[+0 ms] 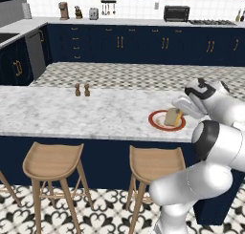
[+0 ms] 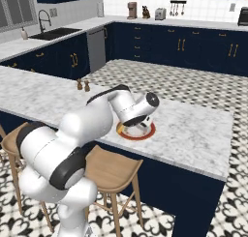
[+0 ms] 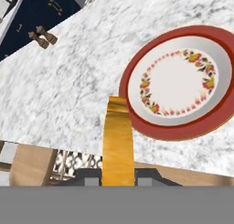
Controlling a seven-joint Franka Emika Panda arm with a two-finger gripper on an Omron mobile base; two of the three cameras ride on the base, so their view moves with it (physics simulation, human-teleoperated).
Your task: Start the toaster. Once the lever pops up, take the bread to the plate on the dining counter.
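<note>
Toast held edge-on over the red-rimmed plate on the marble bench.

The jaws (image 3: 118,181) are closed partway on the bread (image 3: 118,141), pinching the golden slice by its flat sides so that the hand view shows its thin crust edge running up from between the fingertips. In the left base view the slice (image 1: 173,117) stands upright over the plate (image 1: 158,122); whether it touches the plate cannot be told. The plate (image 3: 180,83), with a broad red rim and a pale flowered centre, sits on the bench (image 1: 72,111) near its front edge. Two small brown shakers (image 1: 82,90) stand farther along the bench, well apart from the plate. The toaster (image 1: 94,13) sits on the far worktop by the wall.
</note>
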